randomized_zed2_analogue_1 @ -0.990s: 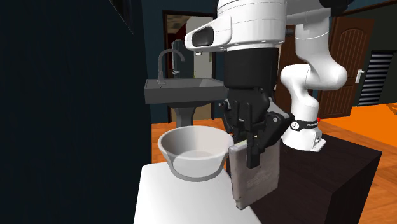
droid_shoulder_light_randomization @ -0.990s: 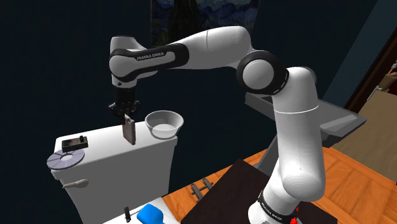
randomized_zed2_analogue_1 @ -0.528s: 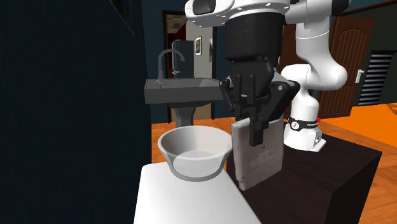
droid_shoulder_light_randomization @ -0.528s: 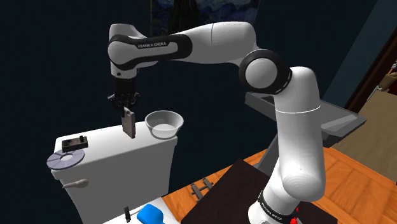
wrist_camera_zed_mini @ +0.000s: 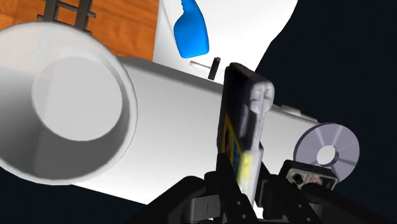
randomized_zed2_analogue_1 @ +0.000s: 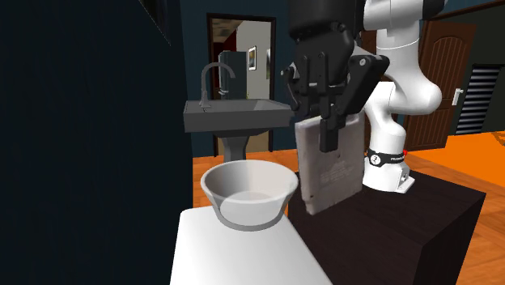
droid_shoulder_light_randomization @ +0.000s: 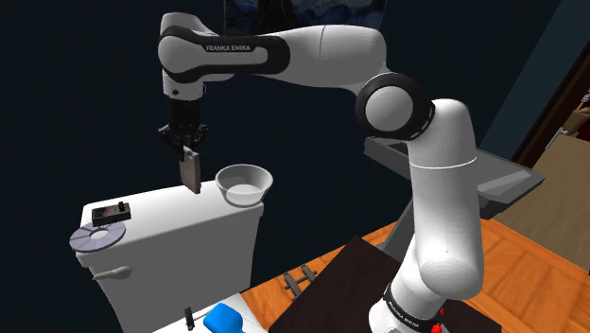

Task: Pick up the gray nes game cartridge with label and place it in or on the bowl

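Observation:
The gray cartridge (droid_shoulder_light_randomization: 190, 171) hangs upright in the air above the white tank top (droid_shoulder_light_randomization: 161, 219), just to the shoulder view's left of the white bowl (droid_shoulder_light_randomization: 244, 183). My gripper (droid_shoulder_light_randomization: 189, 151) is shut on the cartridge's upper edge. In the second exterior view the cartridge (randomized_zed2_analogue_1: 328, 167) hangs from the gripper (randomized_zed2_analogue_1: 328, 133) beside and above the bowl (randomized_zed2_analogue_1: 247, 193). In the wrist view the cartridge (wrist_camera_zed_mini: 245, 130) shows a coloured label on one face, clasped in the gripper (wrist_camera_zed_mini: 245, 186), with the bowl (wrist_camera_zed_mini: 70, 108) off to one side.
A silvery disc (droid_shoulder_light_randomization: 97, 238) and a small dark device (droid_shoulder_light_randomization: 112, 212) lie on the tank top's far end from the bowl. A gray sink (randomized_zed2_analogue_1: 235, 115) stands behind the bowl. A blue object (wrist_camera_zed_mini: 191, 32) lies on the white surface below. The dark stand (randomized_zed2_analogue_1: 405, 219) is close by.
The gripper has risen with the cartridge, which now hangs higher above the white top, its lower edge near the bowl's rim height.

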